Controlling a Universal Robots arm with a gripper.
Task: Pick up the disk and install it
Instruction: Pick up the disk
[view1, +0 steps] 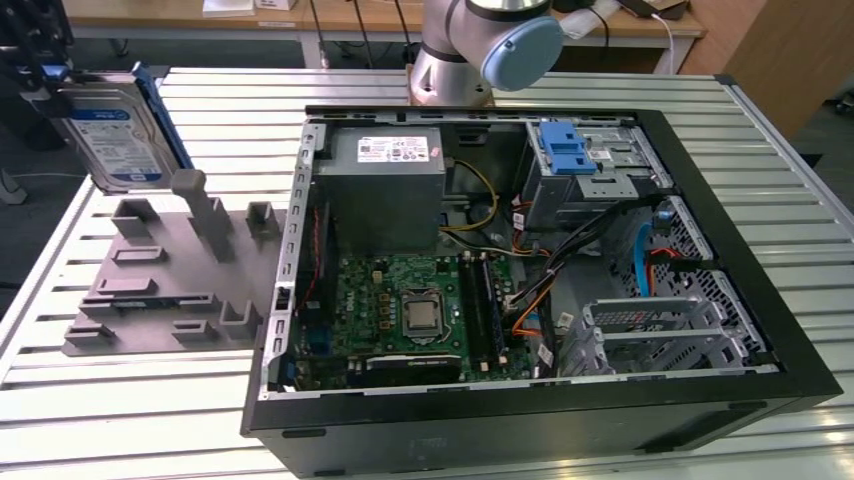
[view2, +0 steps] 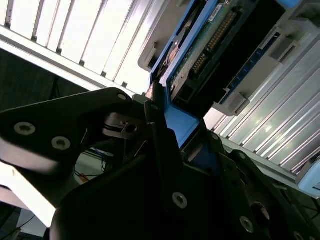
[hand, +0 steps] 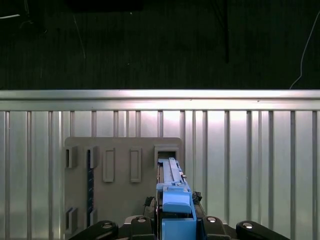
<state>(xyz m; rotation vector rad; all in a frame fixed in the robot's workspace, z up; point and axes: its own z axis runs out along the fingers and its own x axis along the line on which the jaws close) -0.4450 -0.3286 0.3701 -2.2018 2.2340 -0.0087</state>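
Disk (view1: 118, 130): upper left of the exterior view, upright over the grey slotted holder (view1: 167, 270).
Gripper (view2: 170, 132): clamped on the disk's blue carrier frame.
Room: hardly any bare slatted table (view1: 134, 410) between holder and open computer case (view1: 534, 425).
Arm (view1: 487, 45): base at top centre, behind the case.

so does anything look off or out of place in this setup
Nothing stands out. The disk stands on edge, clamped in the gripper by the grey slotted holder, not askew. The open computer case shows loose-looking cables, but no damage or spill.
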